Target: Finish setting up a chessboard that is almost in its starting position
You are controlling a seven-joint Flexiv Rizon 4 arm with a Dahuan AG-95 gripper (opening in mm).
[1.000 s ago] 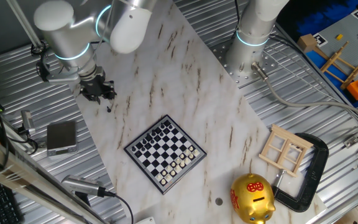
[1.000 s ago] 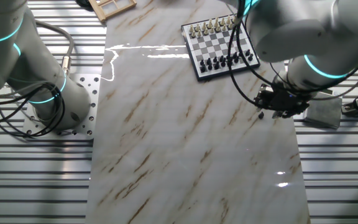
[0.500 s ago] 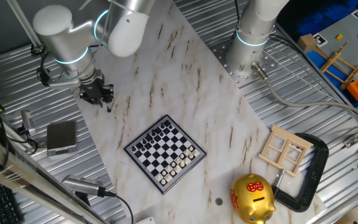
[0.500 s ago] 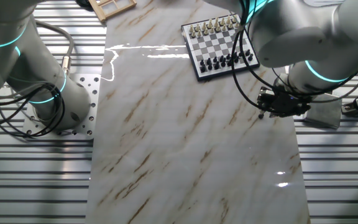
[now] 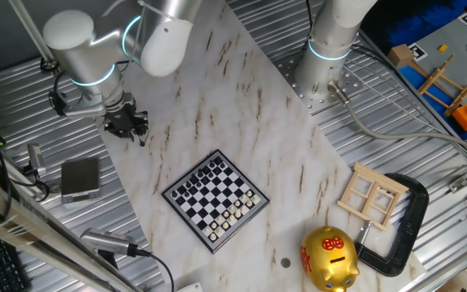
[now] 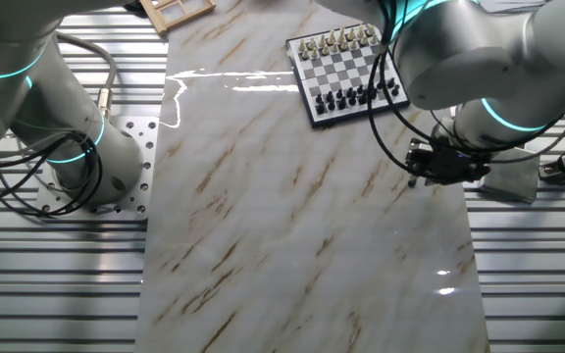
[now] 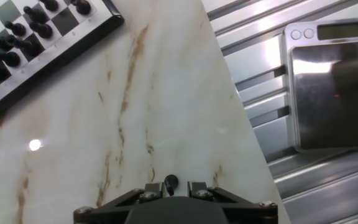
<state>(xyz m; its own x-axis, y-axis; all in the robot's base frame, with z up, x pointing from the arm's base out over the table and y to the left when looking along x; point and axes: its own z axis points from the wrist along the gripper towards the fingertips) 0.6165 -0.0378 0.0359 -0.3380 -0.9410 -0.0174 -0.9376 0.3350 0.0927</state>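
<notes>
The chessboard (image 5: 215, 199) lies on the marble table, with black pieces on its far side and white pieces on its near side. It also shows in the other fixed view (image 6: 346, 71) and at the top left of the hand view (image 7: 42, 37). My gripper (image 5: 128, 124) hangs low over the table's left edge, well away from the board; it also shows in the other fixed view (image 6: 437, 163). In the hand view the gripper (image 7: 170, 186) is shut on a small black chess piece (image 7: 170, 182) with a round head, just above the marble.
A small grey scale (image 5: 80, 178) lies on the ribbed metal beside the gripper, also in the hand view (image 7: 334, 87). A pale wooden frame (image 5: 371, 195), a black clamp (image 5: 404, 227) and a golden piggy bank (image 5: 328, 258) sit at the right. A second arm's base (image 5: 323, 65) stands at the back.
The gripper has shifted only slightly near the table's edge, still shut on the black piece. The board and the other things have not moved.
</notes>
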